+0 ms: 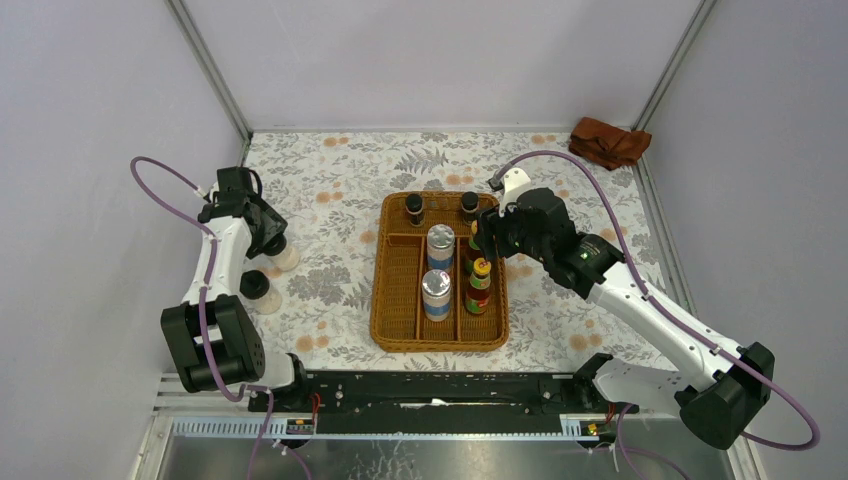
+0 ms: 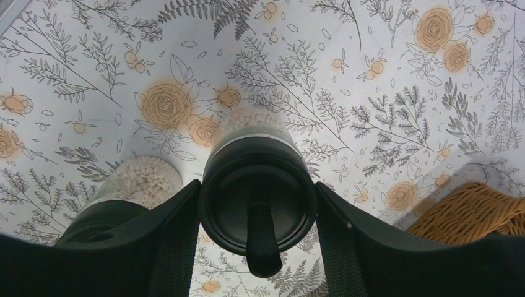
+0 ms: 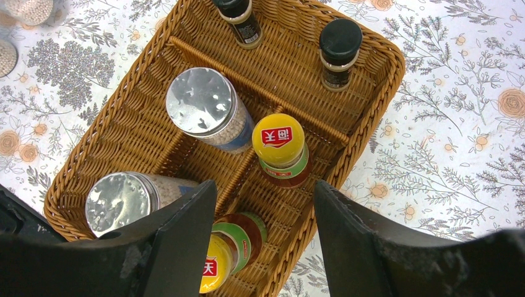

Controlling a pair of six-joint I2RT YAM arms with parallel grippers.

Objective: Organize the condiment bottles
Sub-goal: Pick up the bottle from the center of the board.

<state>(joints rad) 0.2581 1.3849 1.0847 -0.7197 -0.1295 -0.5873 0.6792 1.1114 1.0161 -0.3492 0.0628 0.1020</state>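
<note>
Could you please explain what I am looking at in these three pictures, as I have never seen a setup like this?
These are two robot arms bolted at the near edge of a flowered table. The wide picture looks down from above; the other two come from a camera on each wrist. A wicker tray holds six condiment bottles: two small dark ones, two silver-lidded shakers, two red sauce bottles. The left fingers are closed on the lid of a clear black-lidded jar left of the tray; a second jar stands next to it. The right fingers hang open above the tray, holding nothing.
</note>
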